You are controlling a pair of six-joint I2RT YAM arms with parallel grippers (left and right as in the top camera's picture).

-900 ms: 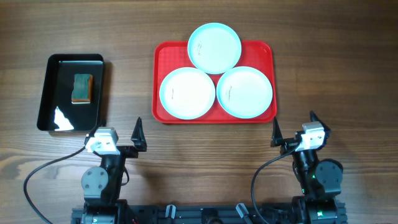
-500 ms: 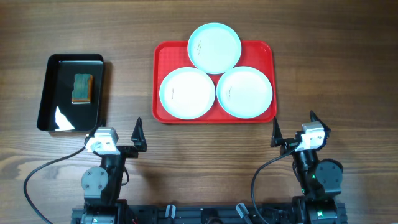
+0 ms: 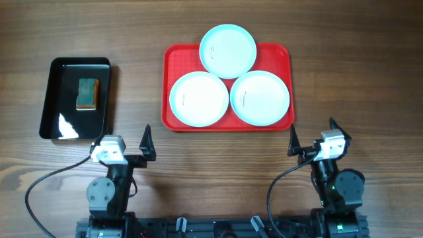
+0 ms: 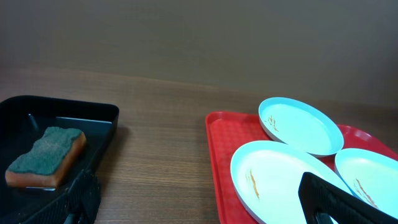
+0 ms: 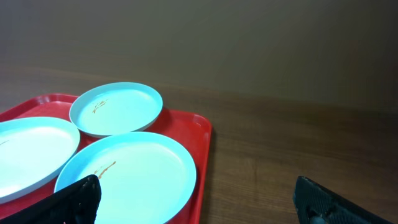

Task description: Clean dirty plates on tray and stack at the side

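Three pale blue plates lie on the red tray (image 3: 173, 56) at the table's back middle: one at the back (image 3: 228, 50), one front left (image 3: 198, 99), one front right (image 3: 260, 97). Each has small brown smudges. The left wrist view shows the front left plate (image 4: 280, 180) and the back plate (image 4: 301, 124) on the tray (image 4: 217, 155). The right wrist view shows the front right plate (image 5: 130, 174) and the back plate (image 5: 116, 107). My left gripper (image 3: 125, 142) and right gripper (image 3: 312, 137) are open and empty near the front edge, close to the tray.
A black rectangular tray (image 3: 59, 73) stands at the left and holds a sponge with a green top (image 3: 86, 93); the sponge also shows in the left wrist view (image 4: 45, 155). Bare wooden table (image 3: 357, 79) lies to the right of the red tray.
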